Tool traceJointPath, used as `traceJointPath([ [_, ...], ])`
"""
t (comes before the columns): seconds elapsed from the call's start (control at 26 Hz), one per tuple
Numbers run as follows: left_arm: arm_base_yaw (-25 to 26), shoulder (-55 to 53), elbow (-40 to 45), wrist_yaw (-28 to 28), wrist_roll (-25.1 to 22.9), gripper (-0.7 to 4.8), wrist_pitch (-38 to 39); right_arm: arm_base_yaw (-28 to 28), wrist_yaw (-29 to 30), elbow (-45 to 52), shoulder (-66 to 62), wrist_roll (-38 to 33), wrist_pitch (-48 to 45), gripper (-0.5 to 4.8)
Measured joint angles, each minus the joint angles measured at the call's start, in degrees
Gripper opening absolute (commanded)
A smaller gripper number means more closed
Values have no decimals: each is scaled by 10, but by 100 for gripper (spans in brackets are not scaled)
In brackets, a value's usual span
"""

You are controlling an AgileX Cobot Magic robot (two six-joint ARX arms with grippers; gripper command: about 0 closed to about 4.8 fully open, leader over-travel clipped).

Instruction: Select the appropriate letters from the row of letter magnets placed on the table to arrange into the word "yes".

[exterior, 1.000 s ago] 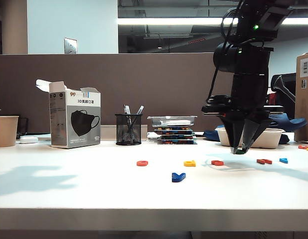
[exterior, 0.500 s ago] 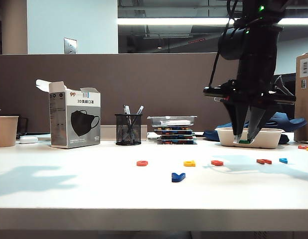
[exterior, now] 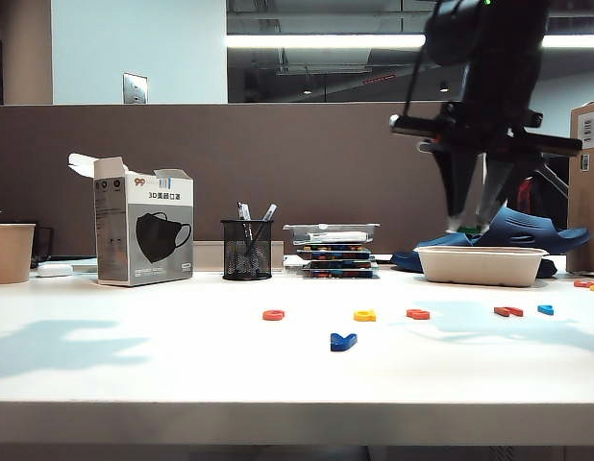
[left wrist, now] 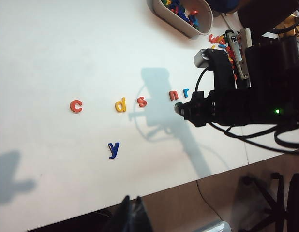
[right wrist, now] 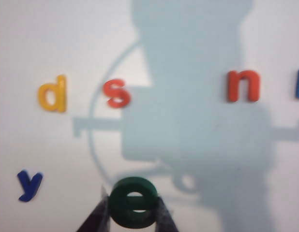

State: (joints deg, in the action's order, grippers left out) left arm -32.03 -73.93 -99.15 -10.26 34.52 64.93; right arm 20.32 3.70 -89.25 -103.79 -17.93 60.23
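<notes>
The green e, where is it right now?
The green e is clamped in the right gripper, held in the air above the table on the right of the exterior view, over the white tray.

Behind the wide white smooth worktop (exterior: 134, 370) stands a long brown fabric office partition (exterior: 278, 163). Above it, on the left, rises a pale blue painted wall (exterior: 134, 48) carrying a small silvery switch plate (exterior: 136, 88), with a beige column (exterior: 26, 53) at its side. To the right the ceiling is dark, crossed by exposed pipes, and a long white fluorescent strip light (exterior: 321, 41) glows there. The left wrist view shows brown floor (left wrist: 188, 208) past the worktop's edge.
</notes>
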Motion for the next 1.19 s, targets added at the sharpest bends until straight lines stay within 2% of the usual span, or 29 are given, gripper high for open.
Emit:
traceJointPath([
  [0.58,0,0,0,0,0,-5,0,138,-53,14,11,-132,-1,89],
  [0.88,0,0,0,0,0,-5,0,146,-53,89,10,-152,-47,89],
  [1.19,0,0,0,0,0,-5,0,150,-50,166,10,-165,-148,89],
])
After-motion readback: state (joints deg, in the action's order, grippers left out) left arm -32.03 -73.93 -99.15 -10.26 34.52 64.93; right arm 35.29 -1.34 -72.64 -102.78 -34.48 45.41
